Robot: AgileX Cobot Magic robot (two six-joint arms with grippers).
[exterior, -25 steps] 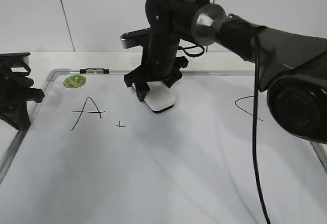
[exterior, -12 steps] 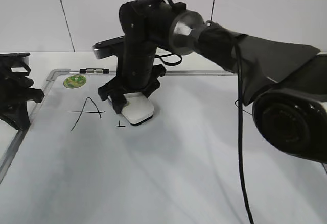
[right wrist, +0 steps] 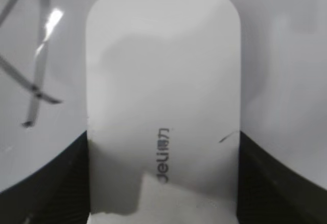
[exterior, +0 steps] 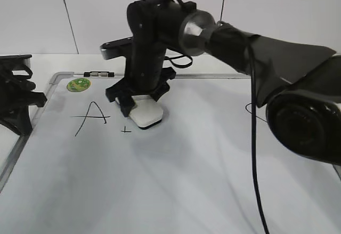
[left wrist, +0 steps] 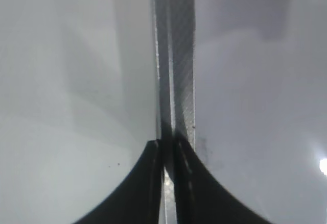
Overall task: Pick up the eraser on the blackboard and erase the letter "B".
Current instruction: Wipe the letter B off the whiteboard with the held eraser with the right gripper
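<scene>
My right gripper (exterior: 139, 109) is shut on the white eraser (exterior: 146, 115) and presses it flat on the blackboard (exterior: 176, 180). Its dark fingers grip both long sides of the eraser (right wrist: 163, 81) in the right wrist view (right wrist: 163, 145). Of the letter "B" I see only a small cross-shaped remnant (exterior: 125, 130) just left of the eraser. My left gripper (exterior: 16, 106) is shut and empty at the board's left edge, over the grey frame (left wrist: 176, 55).
The letter "A" (exterior: 90, 117) lies left of the eraser. The "C" (exterior: 256, 111) is partly hidden behind my right arm. A round green magnet (exterior: 78, 84) and a dark clip (exterior: 98, 74) sit at the board's far left corner.
My right gripper carried the eraser left and slightly nearer across the board, towards the "A", then edged a little back right. The left arm has not moved.
</scene>
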